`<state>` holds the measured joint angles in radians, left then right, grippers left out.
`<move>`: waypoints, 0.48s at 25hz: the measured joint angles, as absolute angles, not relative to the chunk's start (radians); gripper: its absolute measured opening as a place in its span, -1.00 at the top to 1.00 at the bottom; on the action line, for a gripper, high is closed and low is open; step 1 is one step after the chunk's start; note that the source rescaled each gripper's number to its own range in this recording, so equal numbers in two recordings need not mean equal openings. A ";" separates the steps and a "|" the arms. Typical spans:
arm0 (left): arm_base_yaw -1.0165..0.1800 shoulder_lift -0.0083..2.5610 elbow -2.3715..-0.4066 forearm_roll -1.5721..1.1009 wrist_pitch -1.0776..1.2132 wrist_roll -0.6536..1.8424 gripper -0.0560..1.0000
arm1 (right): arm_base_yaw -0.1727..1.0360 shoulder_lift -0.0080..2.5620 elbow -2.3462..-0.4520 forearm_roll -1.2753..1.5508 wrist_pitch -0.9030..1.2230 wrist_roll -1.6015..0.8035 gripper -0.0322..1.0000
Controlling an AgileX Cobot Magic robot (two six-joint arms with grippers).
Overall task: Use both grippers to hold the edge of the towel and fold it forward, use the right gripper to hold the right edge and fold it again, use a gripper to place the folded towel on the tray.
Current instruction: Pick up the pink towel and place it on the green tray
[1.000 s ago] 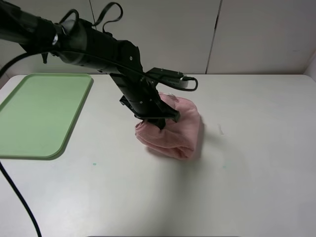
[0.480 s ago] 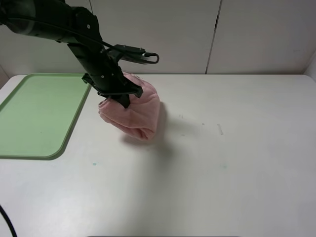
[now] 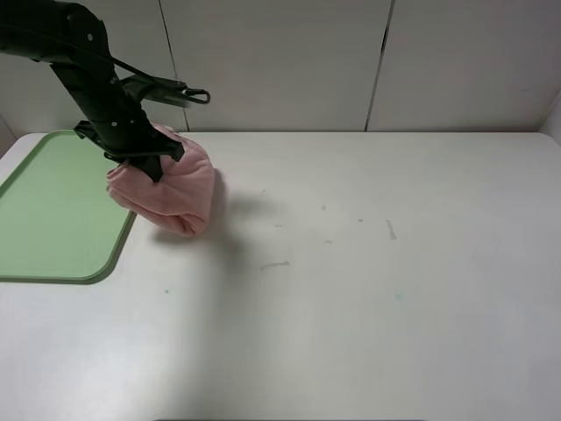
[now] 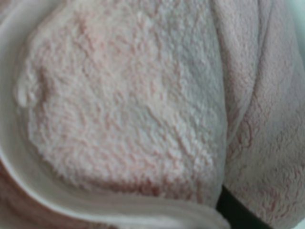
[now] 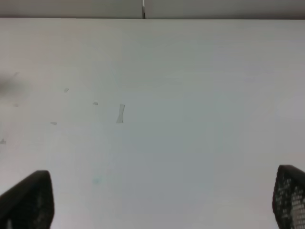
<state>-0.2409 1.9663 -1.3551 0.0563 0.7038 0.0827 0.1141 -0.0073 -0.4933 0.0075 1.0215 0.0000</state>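
The left gripper (image 3: 147,162) is clamped on the top of the folded pink towel (image 3: 171,189), which hangs as a bunched bundle above the white table (image 3: 368,289), straddling the right rim of the light-green tray (image 3: 61,206) at the far left of the scene. The step in hand appears to be the last one, placing the folded towel on the tray. To do it well, the arm likely needs to travel further left until the whole bundle is over the tray's flat floor, then descend so the lower fold settles first, and release only once the cloth is resting, since letting go from height could let the folds fall open or leave one side draped over the rim. The high exterior view alone shows the towel's position relative to the tray and the shadow under it that suggests it is lifted. The left wrist view shows mostly fluffy terry pile and a smooth hem band (image 4: 95,202) at very close range, confirming the cloth fills the jaws but giving no bearing on the tray. The right wrist view shows the right gripper (image 5: 162,200) spread wide and empty over bare table, well apart from the towel; that arm is absent from the exterior view.
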 joint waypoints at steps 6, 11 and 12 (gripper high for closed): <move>-0.138 1.966 -1.355 0.115 0.725 0.077 0.45 | 0.114 -0.007 -0.493 0.008 1.022 0.000 -1.00; -0.060 1.966 -1.355 0.130 0.726 0.075 0.45 | 0.114 -0.007 -0.493 0.008 1.022 0.000 -1.00; -0.045 1.966 -1.355 0.131 0.726 0.075 0.45 | 0.114 -0.007 -0.493 0.008 1.022 0.000 -1.00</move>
